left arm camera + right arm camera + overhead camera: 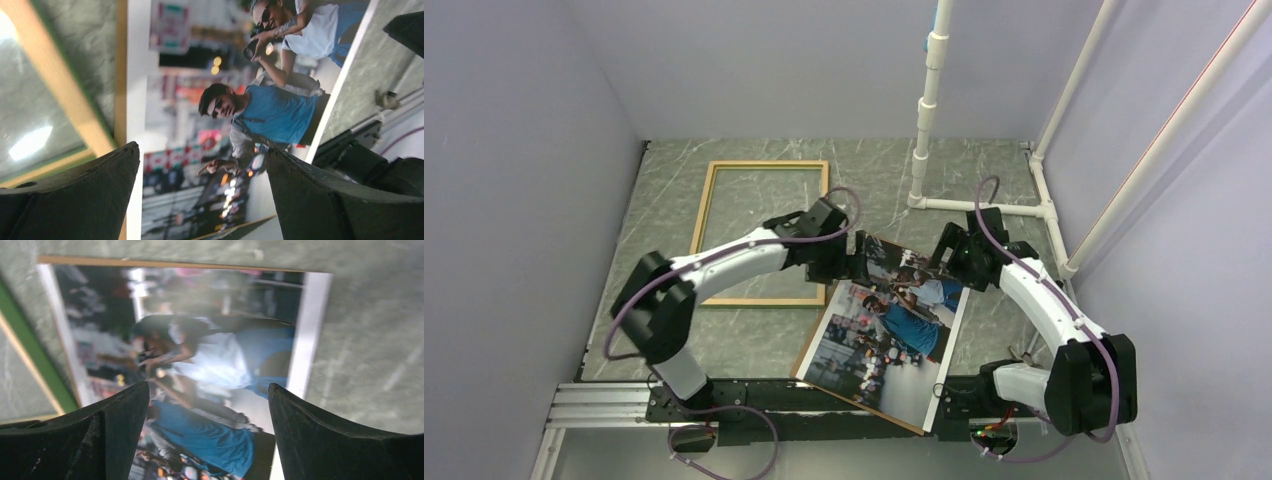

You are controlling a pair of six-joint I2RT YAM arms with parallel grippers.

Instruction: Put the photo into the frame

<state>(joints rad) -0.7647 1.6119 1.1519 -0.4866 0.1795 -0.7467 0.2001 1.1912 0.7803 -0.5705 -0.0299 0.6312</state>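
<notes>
so, nearest first: the photo lies face up and skewed on a brown board of like size, and their near corner pokes out past the near edge of the table, over the rail between the arm bases. the board shows as a thin brown strip along the print's left and near sides. at the photo's far end both arms reach in. the left gripper hangs over the far left part of the print with its jaws wide apart and nothing between them but the picture below. the right gripper hangs over the far right corner, its jaws also apart and empty. whether either fingertip touches the paper cannot be told. beyond and to the left, the frame lies flat on the table, light wood face up, a green edge showing in the wrist views. its opening shows only bare table. its near right corner sits just beside the middle of the photo's left edge, with the left arm crossing over it. judgement: early in the task. nothing is seated, and the photo is not gripped. left to do: take hold of the print alone, without the board, carry it over, square it to the rails and lay it inside the frame.
</notes>
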